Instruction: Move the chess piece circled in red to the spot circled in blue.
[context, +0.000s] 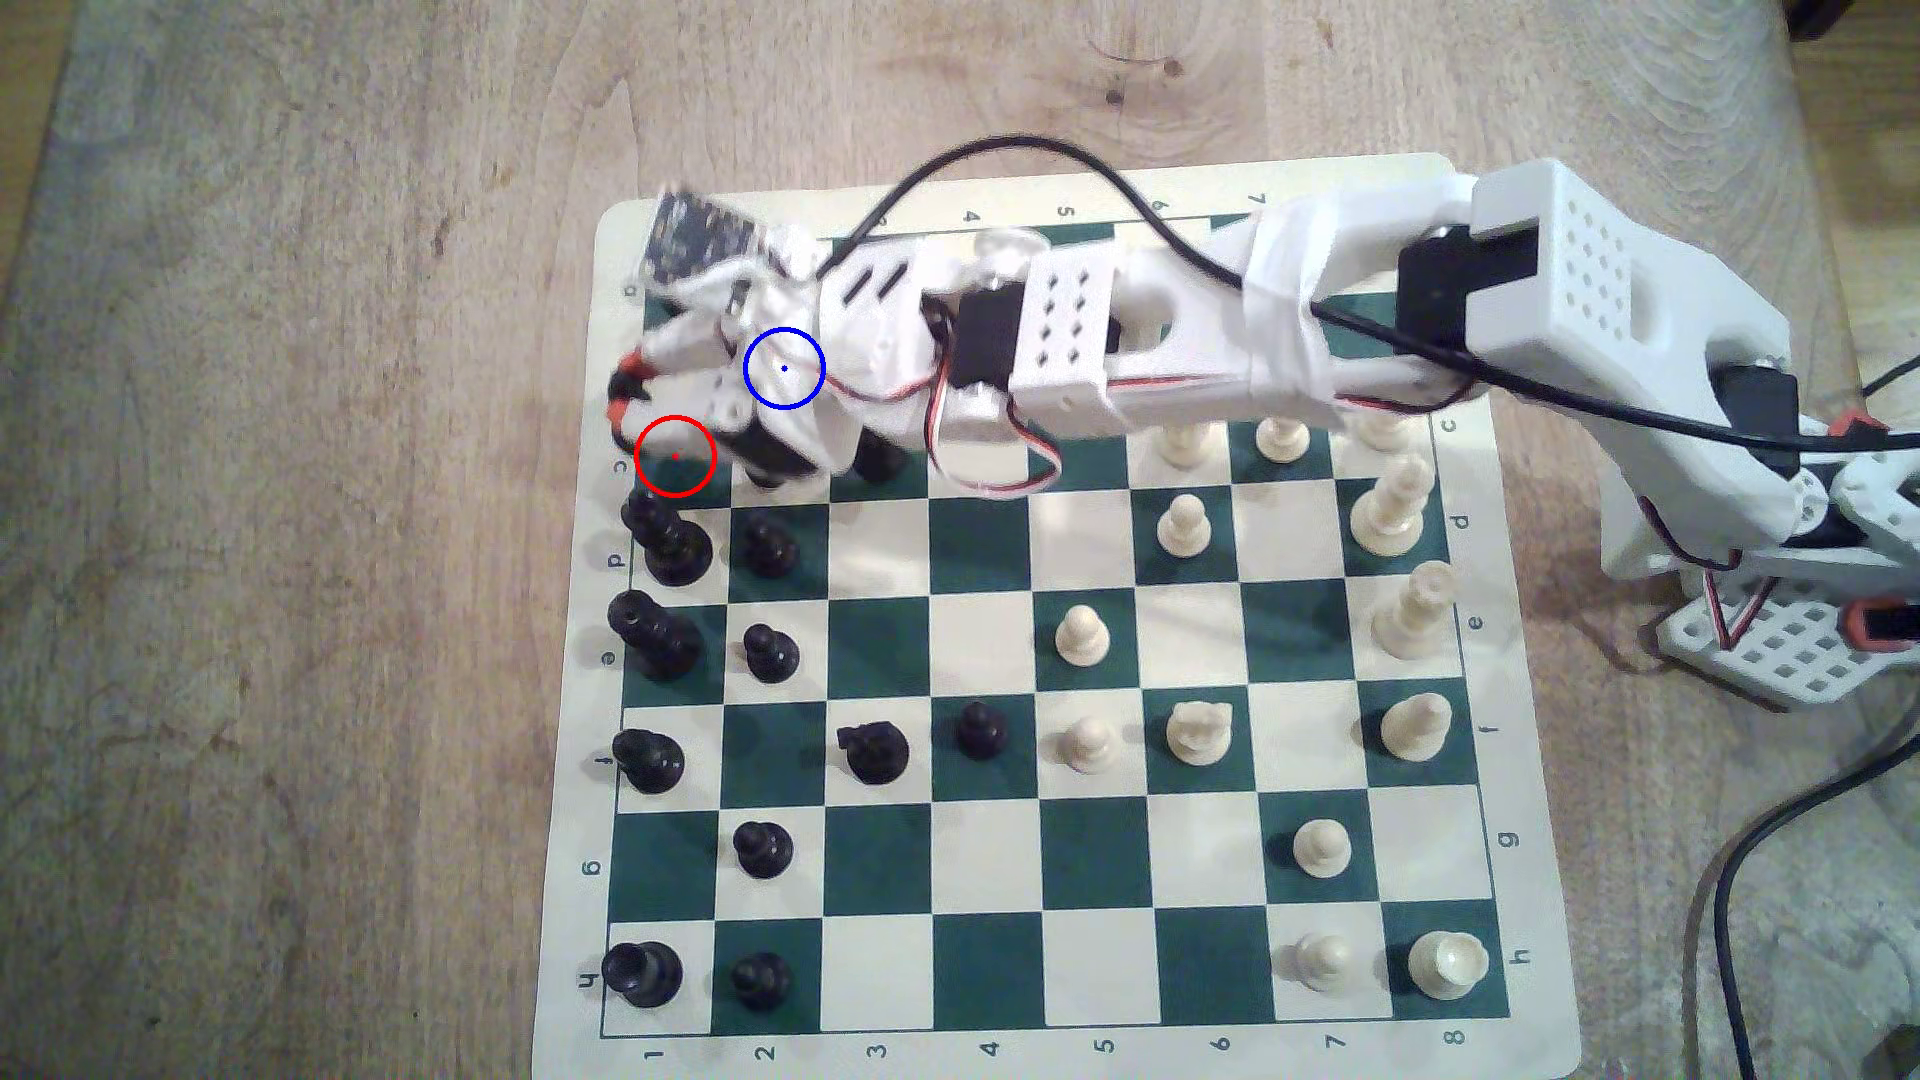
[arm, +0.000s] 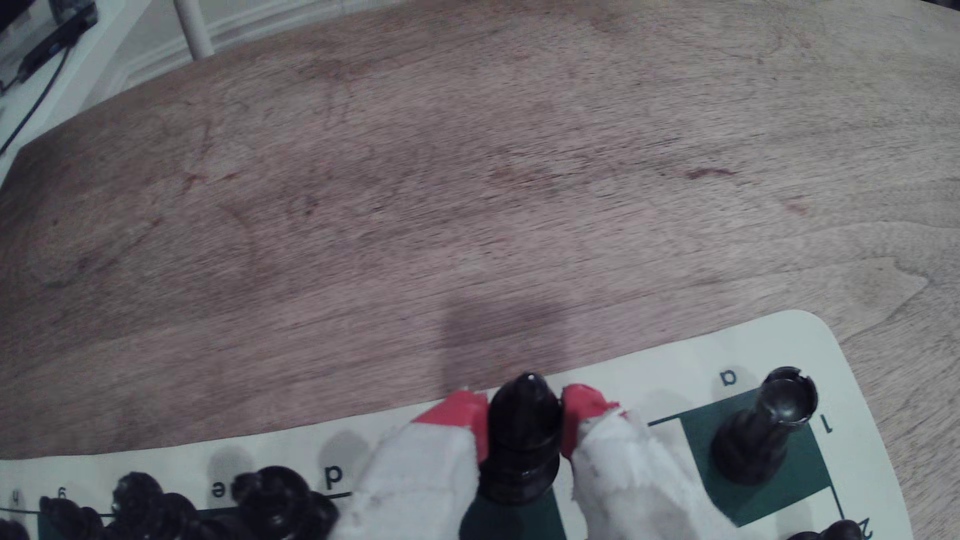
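Two red-tipped fingers (arm: 457, 415) flank the head of the chess piece (arm: 524, 436), which the wrist view shows held upright between them near the board's edge, over a dark green square. The gripper (arm: 524, 415) is nearly closed, pinching the piece's head from both sides. The hold sits high on a glossy, tapering head, so I judge the piece may slip or swing and tip as it travels. The black rook (arm: 763, 426) stands just beside it, and black pawns (context: 769, 545) crowd nearby; a low carry toward the spot (context: 784, 368) could knock them.
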